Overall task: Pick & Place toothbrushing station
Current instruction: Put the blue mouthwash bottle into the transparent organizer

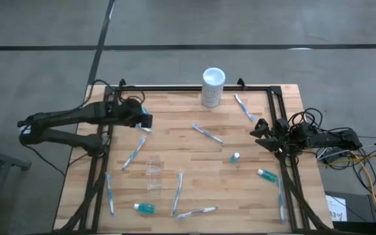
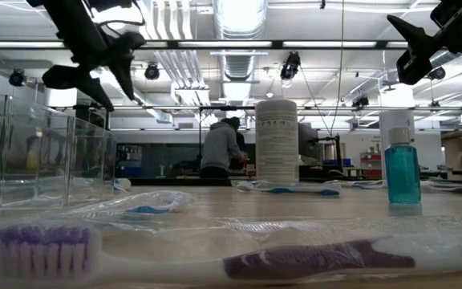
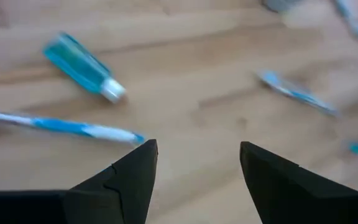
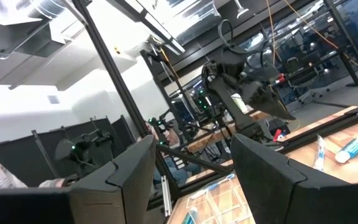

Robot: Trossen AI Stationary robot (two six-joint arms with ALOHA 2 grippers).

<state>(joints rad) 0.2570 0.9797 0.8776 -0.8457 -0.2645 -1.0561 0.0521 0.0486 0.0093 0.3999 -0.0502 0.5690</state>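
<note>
Both grippers empty, jaws apart: left gripper (image 1: 145,122) at table's 10 o'clock over toothbrush (image 1: 133,154); right gripper (image 1: 260,129) waits at 3 o'clock. Approach step; next: descend, pinch.

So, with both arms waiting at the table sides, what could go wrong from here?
The clear cup is hard to see on the wood, so a grasp may miss or tip it. The upright teal tube could fall if bumped. Toothbrushes lie flat and thin, so the open fingers of the left gripper or the right gripper may slip off them.
</note>
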